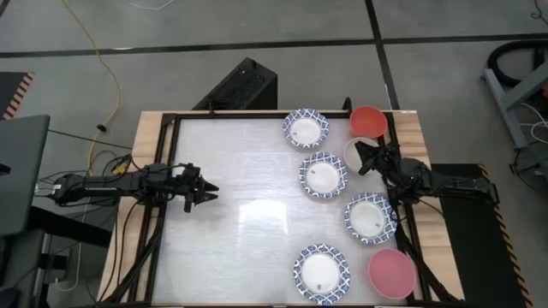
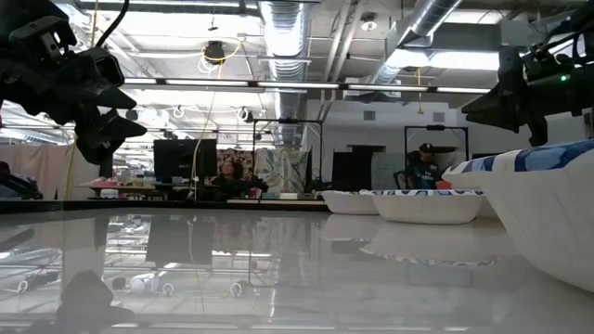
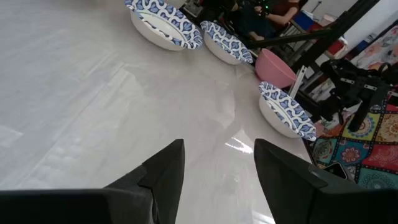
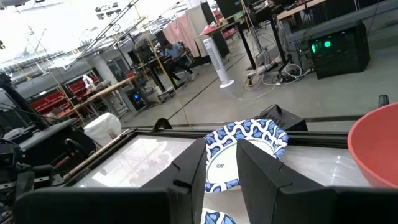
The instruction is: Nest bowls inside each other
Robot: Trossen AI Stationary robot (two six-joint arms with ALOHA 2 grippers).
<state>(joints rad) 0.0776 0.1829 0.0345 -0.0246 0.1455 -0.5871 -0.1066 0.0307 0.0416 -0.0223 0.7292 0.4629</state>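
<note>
Seven bowls line the worktop's [image 1: 223, 171] right side, none nested yet. The plain cream bowl [image 1: 354, 154] sits beside the red bowl [image 1: 368, 121], light, rigid, probably slick: pinch its rim. Right pincer [image 1: 366, 157] hovers there, jaws narrowly parted, holding nothing. Left pincer [image 1: 208, 192] waits partly open, well apart.

Table [image 1: 231, 214] (glossy white) bearing bowls [image 1: 323, 176].

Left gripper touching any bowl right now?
Apart. The high view shows the left gripper over bare table, well clear of the nearest blue-rimmed bowl. The left wrist view shows its open jaws with nothing between them.
</note>
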